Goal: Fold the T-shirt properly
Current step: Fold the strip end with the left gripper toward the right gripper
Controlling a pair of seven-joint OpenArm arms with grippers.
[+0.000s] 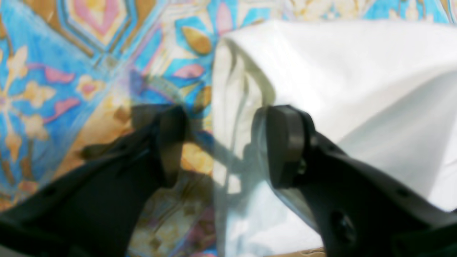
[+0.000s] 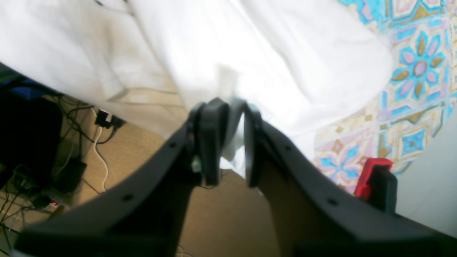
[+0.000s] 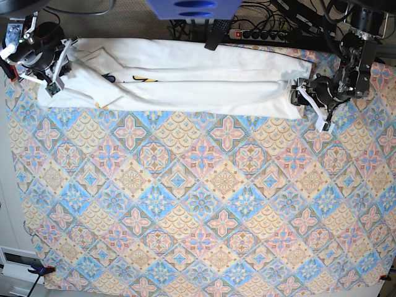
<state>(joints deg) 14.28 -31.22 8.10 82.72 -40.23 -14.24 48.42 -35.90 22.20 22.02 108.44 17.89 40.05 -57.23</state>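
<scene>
The white T-shirt (image 3: 185, 90) lies bunched in a long band along the far edge of the table, with a bit of blue and yellow print (image 3: 133, 78) showing. My left gripper (image 3: 304, 93) is at the band's right end. In the left wrist view it (image 1: 226, 146) is open, with the shirt's folded edge (image 1: 357, 89) between the fingers and not pinched. My right gripper (image 3: 57, 77) is at the band's left end. In the right wrist view it (image 2: 232, 142) is shut on a fold of the shirt (image 2: 267, 64), at the table's edge.
A patterned blue, pink and yellow cloth (image 3: 198, 204) covers the table. A red clamp (image 2: 375, 171) grips the table edge near my right gripper. Cables and a power strip (image 3: 247, 31) lie behind the table. Another clamp (image 3: 40, 270) sits at the front left corner.
</scene>
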